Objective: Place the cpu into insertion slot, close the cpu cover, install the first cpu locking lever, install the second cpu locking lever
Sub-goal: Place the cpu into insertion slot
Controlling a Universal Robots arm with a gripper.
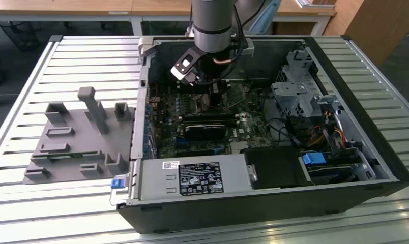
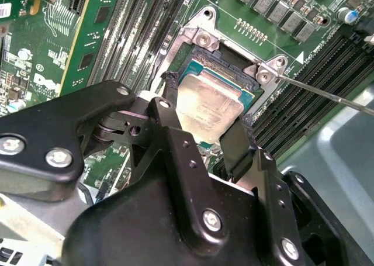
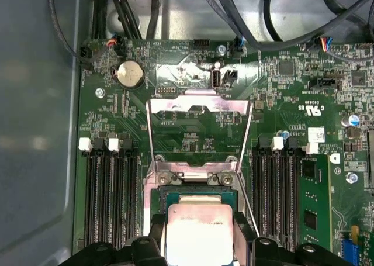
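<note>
The cpu (image 2: 207,105) (image 3: 198,231), a square chip with a dull silver face, lies level at the insertion slot (image 2: 201,41) (image 3: 198,177) on the green board. My gripper (image 2: 207,102) (image 3: 198,222) (image 1: 216,94) is shut on it, with one black finger (image 2: 169,102) against each of two opposite edges. Whether the chip is fully seated I cannot tell. The cpu cover (image 3: 198,104), a thin silver frame, stands swung open beyond the socket. A thin locking lever (image 2: 327,95) sticks out free beside the socket's corner.
Long black memory slots (image 3: 111,196) (image 3: 274,190) flank the socket on both sides. Cables (image 3: 234,20) hang near the case wall. The open computer case (image 1: 367,168) holds a power supply (image 1: 191,178) and a drive cage (image 1: 296,96). A grey fixture (image 1: 76,137) lies at the exterior view's left.
</note>
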